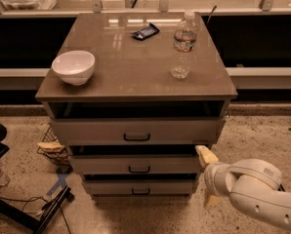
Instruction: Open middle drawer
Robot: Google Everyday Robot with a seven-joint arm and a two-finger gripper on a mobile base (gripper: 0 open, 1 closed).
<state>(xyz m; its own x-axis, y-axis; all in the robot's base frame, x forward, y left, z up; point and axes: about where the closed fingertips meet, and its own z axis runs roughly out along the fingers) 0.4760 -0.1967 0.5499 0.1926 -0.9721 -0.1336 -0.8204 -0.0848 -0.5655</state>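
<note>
The middle drawer point(135, 165) is the grey-beige front with a small black bar handle point(139, 169), between the taller top drawer point(135, 129) and the narrower bottom drawer point(140, 187). Its front sits close under the top drawer, with only a dark gap above it. My gripper point(208, 177) is at the cabinet's lower right corner, just right of the middle drawer's right end. Its two tan fingers are spread apart: one fingertip point(205, 155) at the drawer's level, the other lower down. It holds nothing and is well away from the handle.
On the cabinet top point(135, 67) stand a white bowl point(73, 67), a clear water bottle point(183, 44) and a dark snack packet point(145, 31). A wire basket point(52, 147) and black stand legs point(33, 211) sit on the floor at the left.
</note>
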